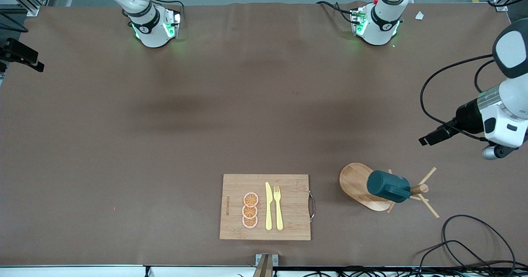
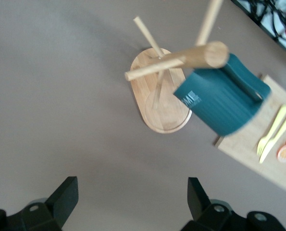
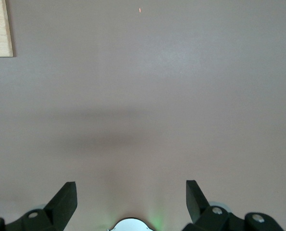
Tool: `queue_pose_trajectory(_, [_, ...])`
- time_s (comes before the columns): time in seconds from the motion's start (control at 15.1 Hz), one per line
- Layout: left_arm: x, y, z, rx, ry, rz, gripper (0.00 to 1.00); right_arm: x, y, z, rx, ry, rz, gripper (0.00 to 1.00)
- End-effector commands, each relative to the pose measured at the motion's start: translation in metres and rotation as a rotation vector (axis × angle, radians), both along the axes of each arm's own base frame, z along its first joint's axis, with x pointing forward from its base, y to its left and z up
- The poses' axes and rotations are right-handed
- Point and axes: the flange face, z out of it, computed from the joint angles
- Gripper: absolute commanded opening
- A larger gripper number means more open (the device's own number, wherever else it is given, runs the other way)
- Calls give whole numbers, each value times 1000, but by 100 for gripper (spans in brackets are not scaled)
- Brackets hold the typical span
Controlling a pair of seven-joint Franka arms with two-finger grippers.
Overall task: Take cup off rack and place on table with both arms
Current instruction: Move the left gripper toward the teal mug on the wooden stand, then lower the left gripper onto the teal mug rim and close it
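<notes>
The dark teal cup (image 1: 385,186) hangs on a peg of the light wooden rack (image 1: 355,182), which stands on the brown table (image 1: 165,145) toward the left arm's end, beside the cutting board. In the left wrist view the cup (image 2: 219,103) hangs by the rack's post, above its oval base (image 2: 164,108). My left gripper (image 2: 132,192) is open and empty, up in the air, apart from the rack; its wrist (image 1: 501,118) shows at the edge of the front view. My right gripper (image 3: 131,195) is open and empty, high over bare table near its own base.
A bamboo cutting board (image 1: 293,186) holds a yellow knife (image 1: 268,206), a yellow fork (image 1: 279,207) and orange slices (image 1: 250,210). Black cables (image 1: 466,244) lie on the table nearer the front camera than the rack. The arm bases (image 1: 152,25) stand along the table's back edge.
</notes>
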Motion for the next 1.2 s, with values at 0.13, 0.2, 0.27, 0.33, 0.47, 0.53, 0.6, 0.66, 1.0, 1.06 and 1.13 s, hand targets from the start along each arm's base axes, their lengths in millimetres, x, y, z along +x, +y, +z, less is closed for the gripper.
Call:
queue_pose_trajectory(0.13, [6,-4,-41,-131,44,283,100,-5,1,1,-14,0,11,100])
queue_pose_trajectory(0.2, [6,-4,-47,-163,41,328,100,-5,1,1,-14,1,11,100])
queue_pose_trajectory(0.27, [7,-3,-53,-183,28,363,100,-5,1,1,-14,1,12,100])
queue_pose_trajectory(0.33, [6,-3,-60,-196,18,387,100,-5,1,1,-13,1,12,100])
queue_pose_trajectory(0.47, [6,-2,-70,-260,-5,469,100,-5,1,1,-14,1,11,100])
queue_pose_trajectory(0.53, [8,-3,-73,-294,-30,509,100,-5,1,1,-14,0,11,100])
queue_pose_trajectory(0.6, [8,-5,-77,-319,-47,537,100,-5,1,1,-14,1,11,100])
queue_pose_trajectory(0.66, [10,-10,-82,-329,-61,554,100,-5,1,1,-14,1,11,100])
queue_pose_trajectory(1.0, [16,-20,-99,-348,-114,616,100,-5,1,1,-14,1,11,100])
queue_pose_trajectory(1.06, [18,-22,-99,-357,-129,630,100,-5,1,1,-14,1,11,100])
queue_pose_trajectory(1.13, [20,-25,-102,-362,-136,635,100,-5,1,1,-14,1,11,100])
